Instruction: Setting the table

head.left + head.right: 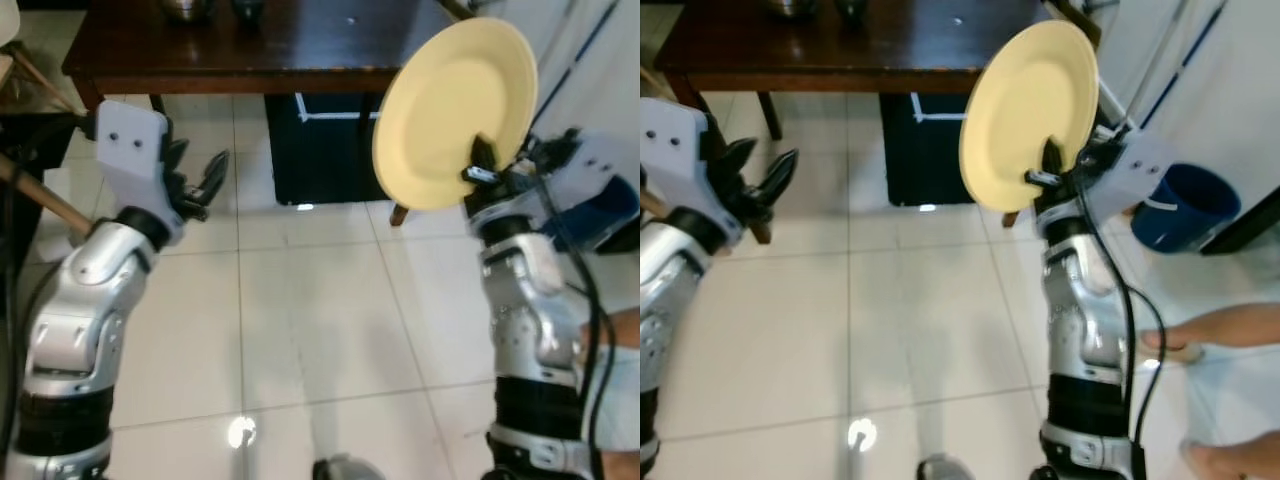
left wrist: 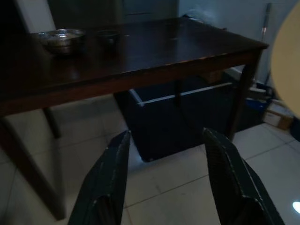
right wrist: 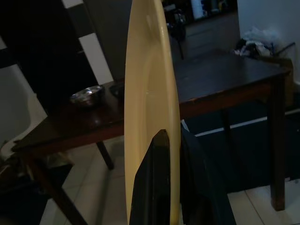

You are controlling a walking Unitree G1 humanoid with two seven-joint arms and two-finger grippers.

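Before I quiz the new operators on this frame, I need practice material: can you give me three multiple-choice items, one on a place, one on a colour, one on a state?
1. Where is the metal bowl?
A. on the dark table
B. on the floor
C. in the left claw

2. What colour is the plate?
A. blue
B. pale yellow
C. dark brown

3. How does the left claw stand?
A. shut on a cup
B. shut on the plate
C. open and empty

Key: 1 A, the bowl sits on the tabletop's far side. 2 B, the plate held on edge by the right claw is pale yellow. 3 C, its fingers are spread with floor showing between them.
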